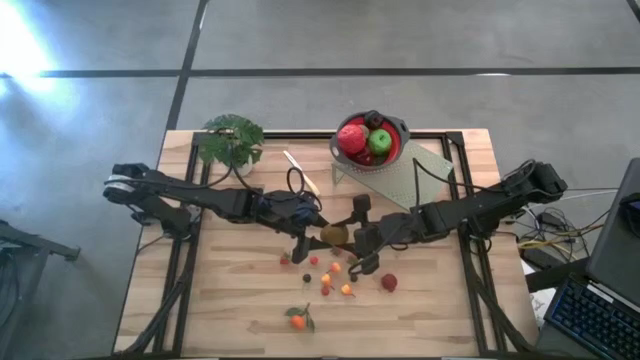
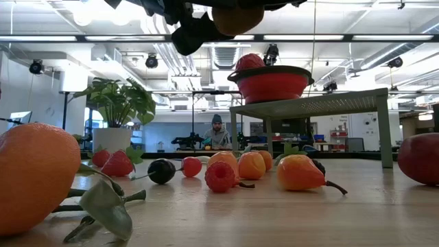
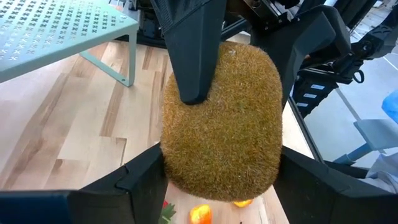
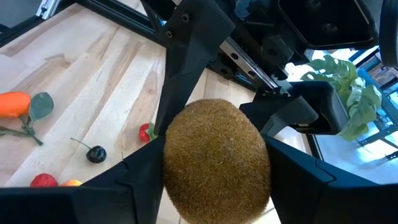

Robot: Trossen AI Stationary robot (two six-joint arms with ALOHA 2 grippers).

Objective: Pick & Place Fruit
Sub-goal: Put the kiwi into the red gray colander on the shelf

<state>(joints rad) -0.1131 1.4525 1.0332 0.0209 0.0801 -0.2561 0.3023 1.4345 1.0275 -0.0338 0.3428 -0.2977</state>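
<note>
**A:** Where are the hands?

**B:** Both meet above the middle of the bench, on 1 brown kiwi. The left hand has its fingers clamped on the kiwi's flanks, and the right hand has its own fingers pressed on it too, from the other side. In each wrist view the kiwi sits between that arm's fingers with a finger of the other arm against it. It looks like a hand-over in the air; which hand carries the weight I cannot tell.

**A:** What is already done?

**B:** The red bowl on the pale green stand holds a red apple and a green apple, perhaps more red fruit under them.

**A:** And what is left?

**B:** Most of it, I judge. On the bench below the hands lie a strawberry, several small orange and red berries, a dark cherry, a larger red fruit, and nearer the front edge the leafy tangerine. The kiwi is not yet in the bowl. The potted plant and the pale knife stand apart at the back.
</note>
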